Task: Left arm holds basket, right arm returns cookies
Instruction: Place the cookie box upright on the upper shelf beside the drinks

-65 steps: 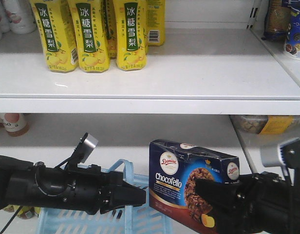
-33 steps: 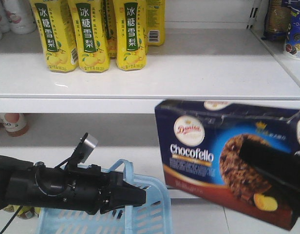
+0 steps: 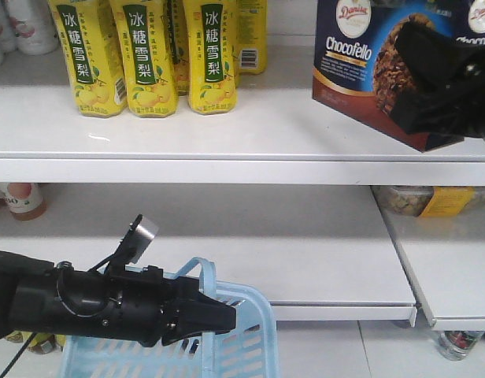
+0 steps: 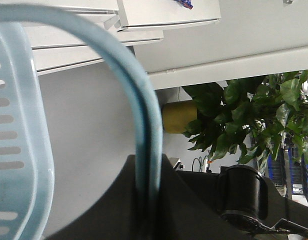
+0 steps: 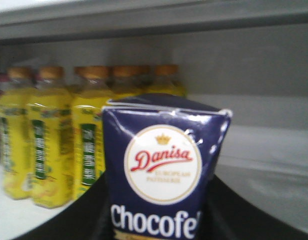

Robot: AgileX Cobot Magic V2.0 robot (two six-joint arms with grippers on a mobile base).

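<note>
The light blue basket [image 3: 246, 342] hangs at the bottom left, below the lower shelf. My left gripper [image 3: 215, 315] is shut on its hoop handle [image 3: 205, 276]. In the left wrist view the handle [image 4: 144, 110] runs down between the dark jaws of the left gripper [image 4: 146, 200], with the slotted basket wall [image 4: 19, 145] to the left. My right gripper [image 3: 431, 75] is shut on the cookies [image 3: 357, 67], a navy box held tilted above the right part of the upper shelf. In the right wrist view the cookies [image 5: 161, 165] sit between the black fingers of the right gripper [image 5: 159, 222].
Yellow drink bottles [image 3: 148, 55] stand at the left of the white upper shelf [image 3: 266, 134], and show as yellow bottles [image 5: 44, 135] left of the box. The lower shelf [image 3: 266, 236] holds packets [image 3: 420, 199] at the right. A green plant [image 4: 254, 115] shows beyond the basket.
My right gripper has carried the cookies up from beside the basket to the level of the upper shelf, at the right. The left arm and basket have stayed still.
</note>
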